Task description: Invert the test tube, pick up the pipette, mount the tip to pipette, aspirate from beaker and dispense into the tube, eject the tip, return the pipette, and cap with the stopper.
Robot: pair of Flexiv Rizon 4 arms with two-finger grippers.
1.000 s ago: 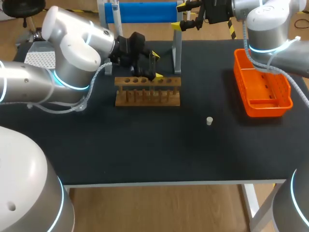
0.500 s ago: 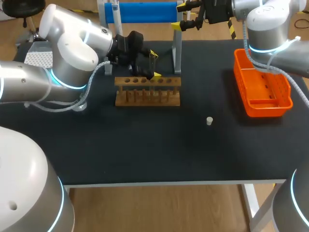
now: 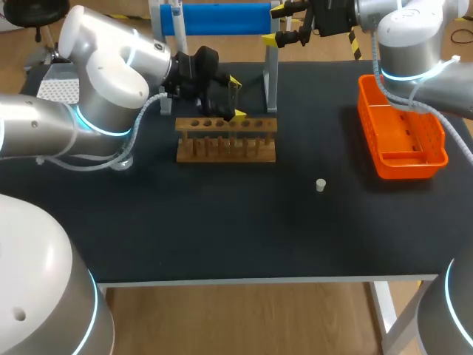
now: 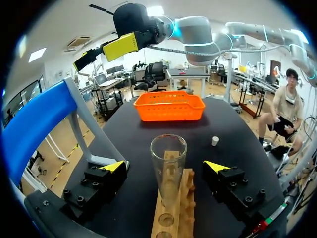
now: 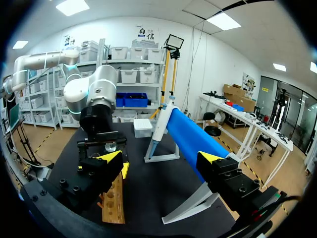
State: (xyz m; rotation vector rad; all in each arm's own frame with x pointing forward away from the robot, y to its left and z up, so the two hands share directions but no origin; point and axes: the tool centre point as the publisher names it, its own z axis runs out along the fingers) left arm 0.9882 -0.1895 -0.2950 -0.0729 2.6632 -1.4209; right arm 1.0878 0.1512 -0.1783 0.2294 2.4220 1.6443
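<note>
The left pincer (image 4: pixel 165 167) is easing a little up and away from the wooden rack (image 3: pixel 226 140), its jaws standing wide on either side of the test tube (image 4: pixel 168 173) without touching it. The tube is standing mouth up in the rack on the counter (image 3: pixel 222 222), so the inverting looks done. The right pincer (image 5: pixel 161 157) is hanging wide and empty by the blue stand (image 3: pixel 214 16), close to the pipette (image 5: pixel 159 126), probably the next thing to fetch
</note>
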